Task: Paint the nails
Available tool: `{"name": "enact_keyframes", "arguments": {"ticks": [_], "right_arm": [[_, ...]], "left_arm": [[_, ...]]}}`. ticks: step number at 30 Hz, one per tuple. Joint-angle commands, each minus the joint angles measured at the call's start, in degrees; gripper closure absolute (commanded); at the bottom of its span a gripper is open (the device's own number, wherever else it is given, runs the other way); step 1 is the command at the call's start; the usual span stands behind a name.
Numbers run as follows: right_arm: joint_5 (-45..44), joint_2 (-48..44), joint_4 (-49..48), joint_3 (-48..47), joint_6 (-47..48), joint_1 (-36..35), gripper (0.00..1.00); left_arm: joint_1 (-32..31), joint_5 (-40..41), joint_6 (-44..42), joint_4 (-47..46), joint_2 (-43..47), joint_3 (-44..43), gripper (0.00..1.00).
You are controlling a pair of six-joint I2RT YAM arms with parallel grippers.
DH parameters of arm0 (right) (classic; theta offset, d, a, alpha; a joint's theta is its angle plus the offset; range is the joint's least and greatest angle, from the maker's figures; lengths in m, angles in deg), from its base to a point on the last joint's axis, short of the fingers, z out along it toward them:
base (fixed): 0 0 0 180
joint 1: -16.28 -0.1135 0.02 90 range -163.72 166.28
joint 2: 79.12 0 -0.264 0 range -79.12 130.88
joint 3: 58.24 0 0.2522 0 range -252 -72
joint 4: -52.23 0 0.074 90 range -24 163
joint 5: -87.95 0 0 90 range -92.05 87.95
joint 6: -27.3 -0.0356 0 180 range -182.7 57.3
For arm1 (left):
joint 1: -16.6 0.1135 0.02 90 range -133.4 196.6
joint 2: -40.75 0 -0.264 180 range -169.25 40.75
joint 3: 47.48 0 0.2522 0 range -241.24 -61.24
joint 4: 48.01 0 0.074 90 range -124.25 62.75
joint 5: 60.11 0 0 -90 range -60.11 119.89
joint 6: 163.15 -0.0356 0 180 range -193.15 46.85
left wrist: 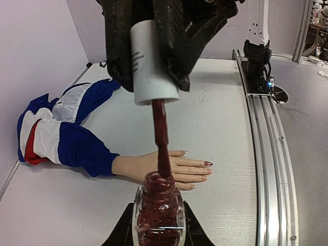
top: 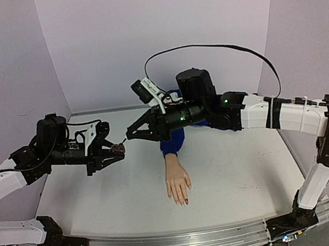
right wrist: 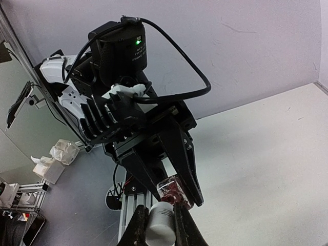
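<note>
Red bottle (left wrist: 159, 218): left pincer (top: 115, 148); brush cap (left wrist: 151, 61): right pincer (top: 131, 134).

The hand (top: 178, 184) lies on the table (top: 101, 191), its sleeve (top: 173, 143) behind it. To its left, raised, the cap (left wrist: 151, 64)'s brush (left wrist: 162, 138) stands in the bottle (left wrist: 159, 210).

Left hand (top: 117, 148) clamped, right hand (top: 130, 134) clamped, fingertips nearly meeting above table

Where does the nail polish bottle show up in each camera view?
Top external: left of centre, the polish bottle is clamped in the left fingers.
Left wrist: bottom centre, with the brush stem dipped into its neck.
Right wrist: low centre, between the left fingers.
Shared landmark: the white cap, beside the bottle's mouth in both wrist views.
</note>
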Motion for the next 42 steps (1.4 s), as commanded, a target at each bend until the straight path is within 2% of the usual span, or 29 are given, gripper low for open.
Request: {"name": "enact_keyframes", "arguments": {"ticks": [1,35,39,42], "right_arm": [[-0.6,0.6,-0.57,-3.4,1.27,-0.65,1.0],[-2.91,4.51,4.46,-6.62,3.98,-2.37,1.0],[-2.55,5.54,6.55,-7.75,6.45,-2.37,1.0],[-0.72,6.9,10.25,-9.58,11.59,-2.33,1.0]], "left_arm": [[-0.25,0.05,-0.61,-0.9,0.12,-2.38,1.0],[-0.3,-0.37,-0.17,-0.87,0.26,-2.53,1.0],[-0.3,-2.49,0.49,-0.89,0.16,-2.72,1.0],[-0.33,-6.28,1.06,-0.86,-0.3,-2.95,1.0]]}}
